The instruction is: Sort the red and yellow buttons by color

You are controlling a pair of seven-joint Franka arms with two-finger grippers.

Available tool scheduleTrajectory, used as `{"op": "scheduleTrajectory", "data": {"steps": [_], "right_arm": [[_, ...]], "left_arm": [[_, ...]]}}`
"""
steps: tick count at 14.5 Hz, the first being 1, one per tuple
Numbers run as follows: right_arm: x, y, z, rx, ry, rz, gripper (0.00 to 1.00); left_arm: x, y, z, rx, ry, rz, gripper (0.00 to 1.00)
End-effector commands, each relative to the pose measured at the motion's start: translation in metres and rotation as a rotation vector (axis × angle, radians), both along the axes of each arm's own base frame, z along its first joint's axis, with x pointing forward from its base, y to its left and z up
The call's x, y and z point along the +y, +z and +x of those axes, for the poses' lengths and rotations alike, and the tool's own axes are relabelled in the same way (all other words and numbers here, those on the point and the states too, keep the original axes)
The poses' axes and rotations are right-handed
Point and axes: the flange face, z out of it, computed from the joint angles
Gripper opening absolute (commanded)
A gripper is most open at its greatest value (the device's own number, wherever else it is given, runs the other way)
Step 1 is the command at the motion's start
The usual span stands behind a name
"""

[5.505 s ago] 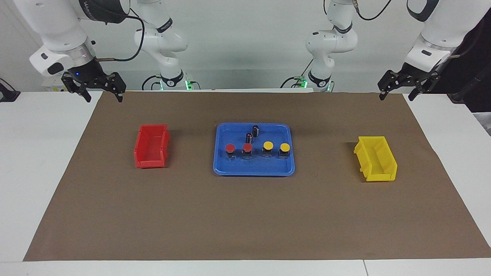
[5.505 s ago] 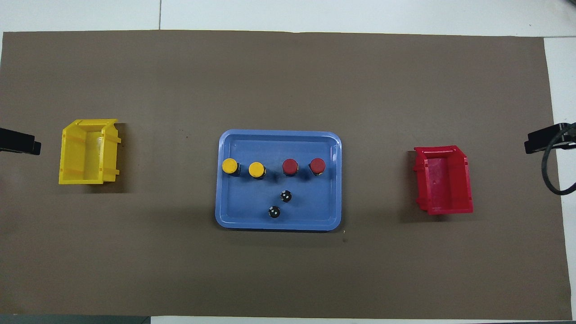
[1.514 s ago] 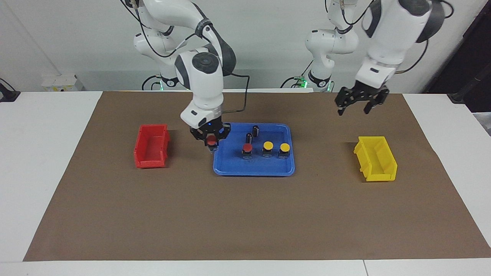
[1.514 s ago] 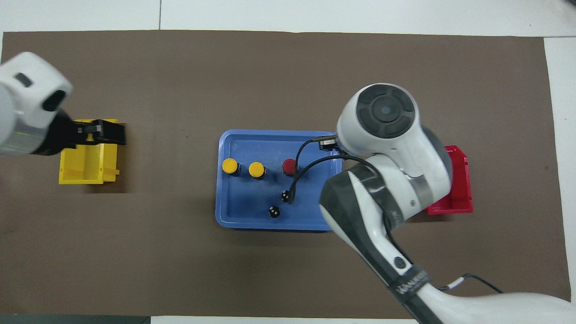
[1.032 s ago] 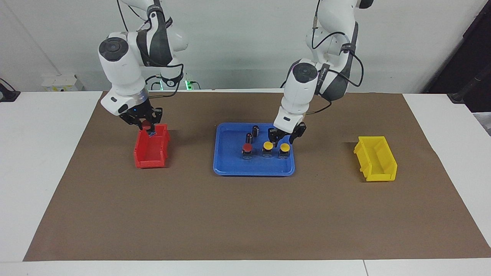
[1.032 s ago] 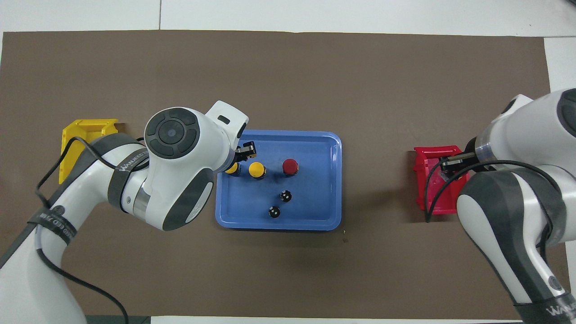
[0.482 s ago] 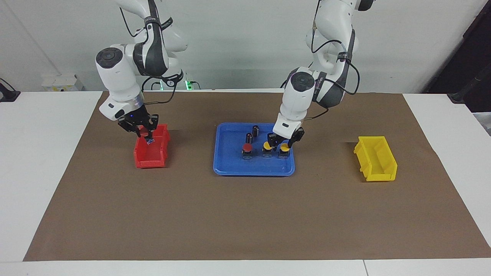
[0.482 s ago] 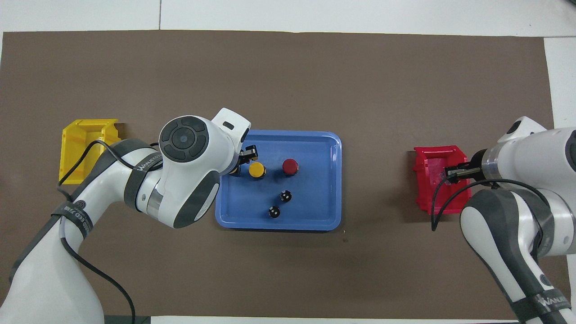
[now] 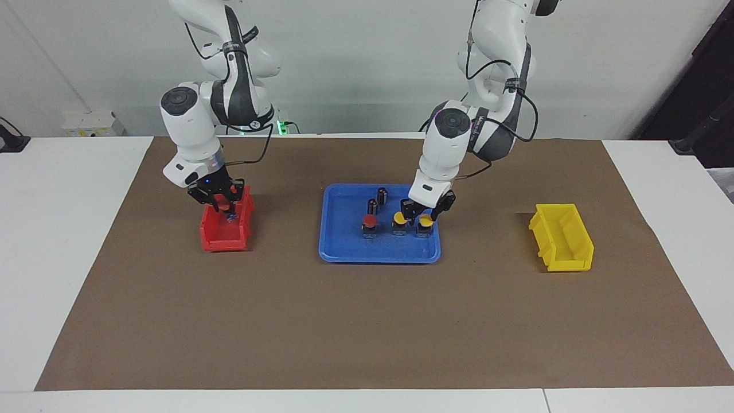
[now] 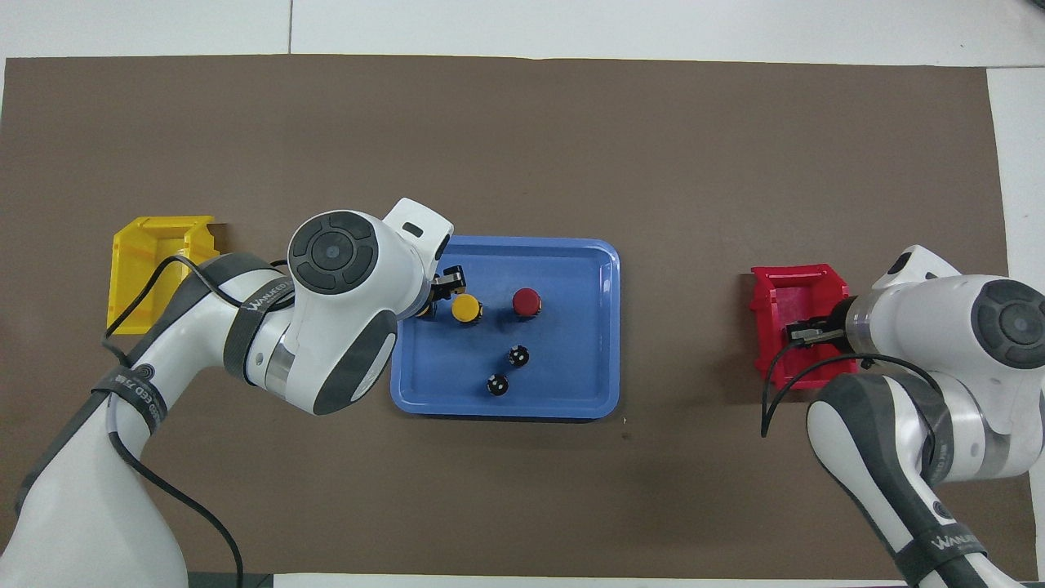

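Facing cam high, looks at robots; overhead cam steep down – both share tray (image 9: 344,252) (image 10: 608,327).

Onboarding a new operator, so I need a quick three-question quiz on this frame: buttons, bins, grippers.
1. How many red- or yellow-capped push buttons stand in the blue plastic tray?
2. True or false: the left gripper is over the yellow plastic bin.
3. The right gripper is over: A) the tray, B) the red plastic bin, C) bare brown mat.
Key: 1) three; 2) false, it is over the tray; 3) B.
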Motion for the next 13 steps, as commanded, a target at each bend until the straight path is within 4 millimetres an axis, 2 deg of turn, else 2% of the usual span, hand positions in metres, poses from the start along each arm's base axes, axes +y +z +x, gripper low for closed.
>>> {"op": "scheduleTrajectory", "data": {"steps": [1, 3, 5, 7, 9, 13], "right_arm": [[-0.002, -0.005, -0.011, -0.012, 0.027, 0.010, 0.36], [-0.003, -0.009, -0.015, -0.005, 0.034, 0.011, 0.41], [-0.005, -0.009, -0.014, -0.004, 0.062, 0.008, 0.57], [-0.006, -0.003, -0.009, -0.003, 0.073, 0.008, 0.58], [-0.006, 0.016, 0.008, 0.025, 0.079, 0.002, 0.60], [0.009, 0.091, 0.057, 0.085, 0.076, 0.003, 0.65]], "left_arm": [[0.009, 0.003, -0.007, 0.015, 0.011, 0.012, 0.68], [0.010, 0.002, -0.006, 0.016, 0.011, 0.013, 0.68], [0.011, 0.002, -0.005, 0.016, 0.012, 0.016, 0.68], [0.013, 0.004, -0.004, 0.014, 0.013, 0.017, 0.68], [0.013, 0.003, -0.004, 0.017, 0.013, 0.020, 0.68], [0.013, 0.004, -0.004, 0.015, 0.013, 0.018, 0.68]]}}
